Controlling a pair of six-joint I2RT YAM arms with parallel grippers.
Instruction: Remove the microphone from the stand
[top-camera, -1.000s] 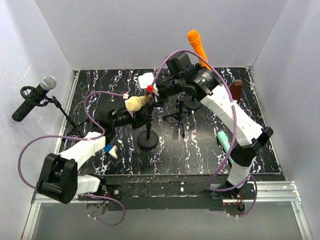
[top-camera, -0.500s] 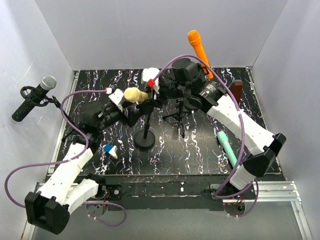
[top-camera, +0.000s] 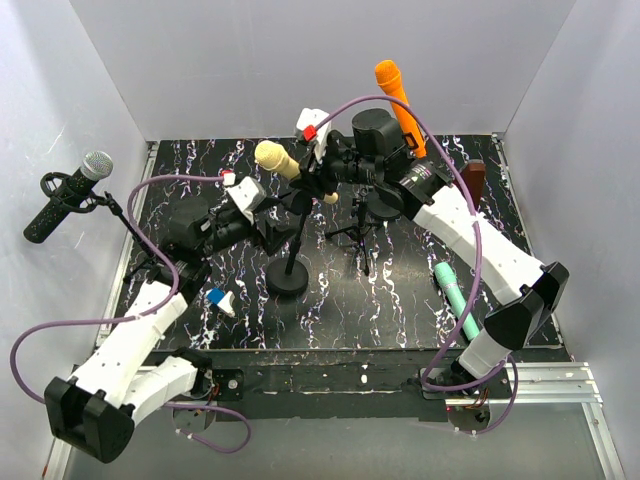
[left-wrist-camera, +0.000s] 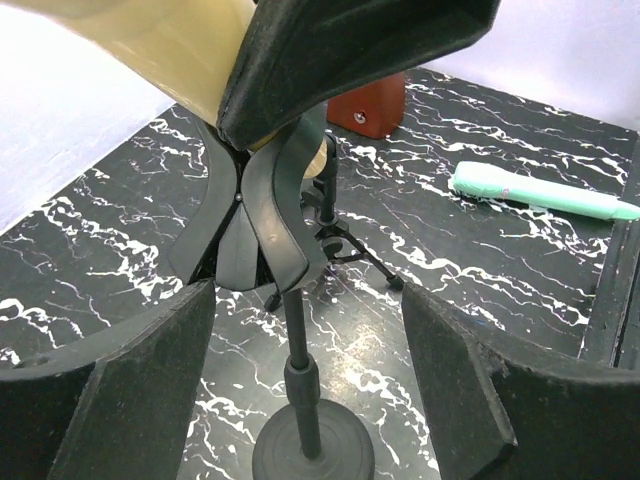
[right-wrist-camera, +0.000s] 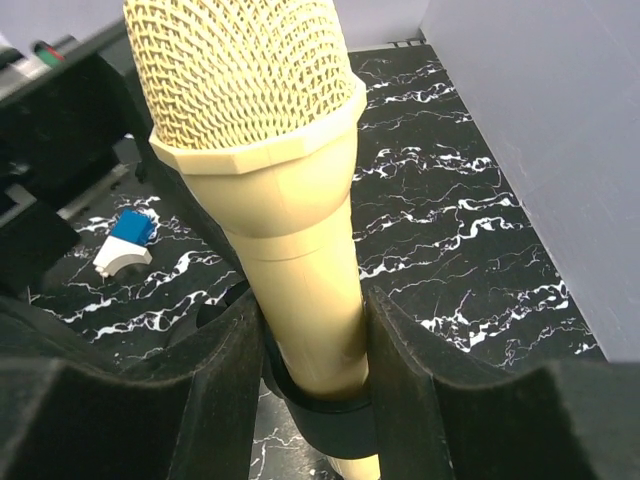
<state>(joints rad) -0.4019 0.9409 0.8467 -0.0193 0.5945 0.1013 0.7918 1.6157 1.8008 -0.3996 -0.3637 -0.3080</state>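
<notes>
**A:** Where is the microphone sitting?

**B:** The cream microphone (top-camera: 278, 160) is in the clip (left-wrist-camera: 262, 210) at the top of the stand (top-camera: 289, 278), in the middle of the table. It is tilted, with the mesh head at the upper end.

**A:** And the claws?

**B:** The right claw (right-wrist-camera: 314, 345) has its pads pressed against both sides of the barrel, just above the clip's band, so it has hold of the microphone. The left claw (left-wrist-camera: 305, 365) is wide open lower down. It has one finger on each side of the stand's pole and holds nothing.

**A:** How do you expect it to handle?

**B:** I'd say it's stiff and fairly light, with most of the weight at the head. The barrel looks smooth and tapers, so a weak squeeze could slip along it. The mesh would probably dent, so the plain barrel below the head is the right place to hold.

**A:** And the clip?

**B:** It looks springy and seems to hold by friction. A pull along the barrel should free the microphone. A sideways pull might tip the thin stand unless the pole is steadied.
</notes>
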